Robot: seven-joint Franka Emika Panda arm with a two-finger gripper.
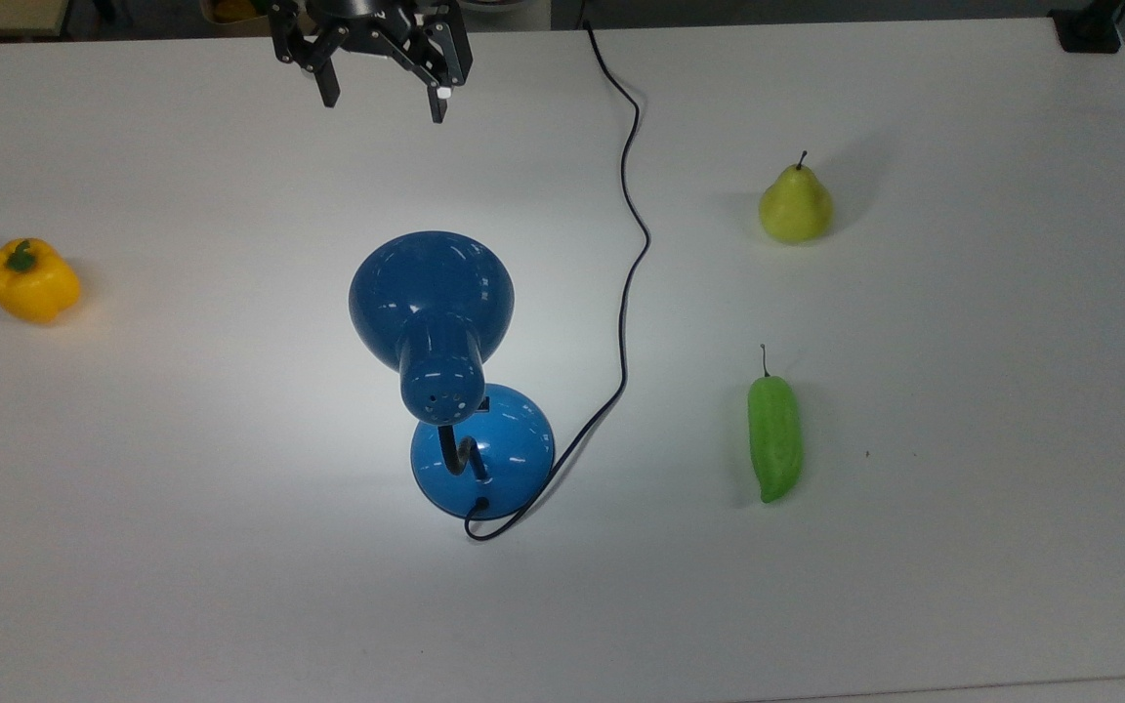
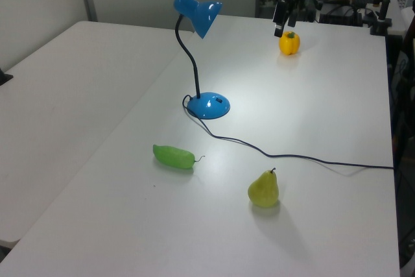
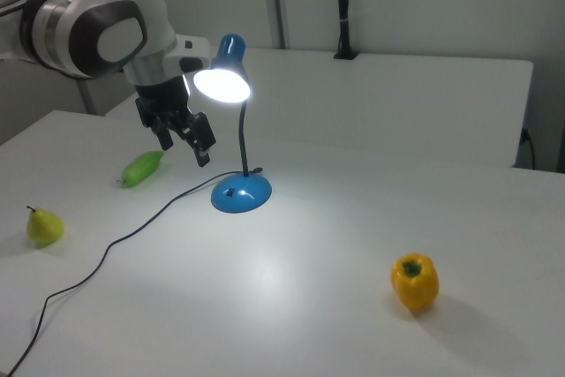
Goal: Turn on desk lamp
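Observation:
The blue desk lamp (image 1: pixel 431 303) stands mid-table on its round base (image 1: pixel 482 449), shade tilted. In the right view its bulb glows brightly inside the shade (image 3: pixel 222 84), and a pool of light lies on the table. Its black cord (image 1: pixel 626 244) runs off the far edge. My gripper (image 1: pixel 384 103) hangs open and empty at the top view's upper edge, well apart from the shade. It also shows in the left view (image 2: pixel 281 28) above the yellow pepper and in the right view (image 3: pixel 184 144) to the shade's left.
A yellow bell pepper (image 1: pixel 30 281) sits at the top view's left. A pear (image 1: pixel 795 205) and a long green pepper (image 1: pixel 774 437) lie at the top view's right. The white table (image 1: pixel 963 547) has free room along its near edge.

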